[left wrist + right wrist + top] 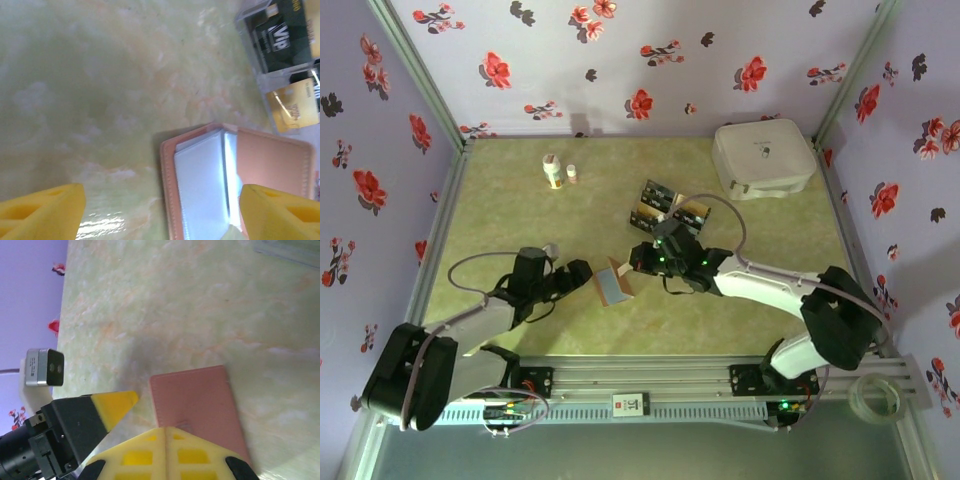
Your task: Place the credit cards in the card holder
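Reddish-brown leather: one card holder (613, 284) stands open on the green table (520, 220) between my two claws, its grey-blue sleeves facing my left one. Of the credit cards (660, 205) I count at least four faces from above, black and gold, in clear plastic (248, 30) just beyond the holder. Two small bottles (560, 172) and one white case (763, 157) sit farther back. My left claw (162, 197) is spread wide, one finger over the holder's cover. My right claw (165, 440) is pressed together at the holder's outer edge; whether leather is caught there, I cannot tell.

"VIP" on a black card (274, 37)
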`<action>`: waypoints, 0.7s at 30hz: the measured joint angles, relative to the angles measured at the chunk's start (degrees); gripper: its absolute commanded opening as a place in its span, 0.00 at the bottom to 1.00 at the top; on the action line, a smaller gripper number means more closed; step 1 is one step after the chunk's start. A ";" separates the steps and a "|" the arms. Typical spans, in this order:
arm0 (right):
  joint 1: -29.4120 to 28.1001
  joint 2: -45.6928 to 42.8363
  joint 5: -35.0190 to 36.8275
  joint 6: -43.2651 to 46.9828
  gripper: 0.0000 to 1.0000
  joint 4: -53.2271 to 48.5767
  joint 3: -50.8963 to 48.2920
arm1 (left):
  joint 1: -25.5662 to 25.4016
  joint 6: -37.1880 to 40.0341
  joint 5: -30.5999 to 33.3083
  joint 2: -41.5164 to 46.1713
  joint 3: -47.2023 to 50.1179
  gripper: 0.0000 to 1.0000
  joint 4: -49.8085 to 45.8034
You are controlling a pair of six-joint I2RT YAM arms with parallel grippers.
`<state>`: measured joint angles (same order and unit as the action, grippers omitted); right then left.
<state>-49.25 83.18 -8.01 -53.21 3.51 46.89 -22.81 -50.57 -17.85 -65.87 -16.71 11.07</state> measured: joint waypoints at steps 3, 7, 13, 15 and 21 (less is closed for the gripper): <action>1.31 -2.21 0.00 -0.02 0.00 0.42 -2.84 | -0.83 1.18 0.33 -2.08 -2.34 0.81 -2.27; 3.10 -4.76 0.04 -0.02 0.00 0.55 -5.81 | -2.80 2.97 0.61 -5.73 -6.05 0.81 -4.42; 5.90 -8.02 0.26 0.02 0.00 0.48 -10.36 | -6.05 5.25 2.08 -10.93 -10.80 0.82 -7.41; 6.51 -8.87 0.35 0.02 0.00 0.44 -12.11 | -7.02 6.23 2.95 -12.33 -12.57 0.83 -9.07; 7.41 -9.01 0.52 0.00 0.00 0.61 -16.20 | -8.44 8.15 4.76 -14.71 -15.56 0.81 -12.35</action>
<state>-41.85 74.17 -7.49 -53.21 4.12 30.70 -31.24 -42.41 -13.08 -80.58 -32.27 -1.28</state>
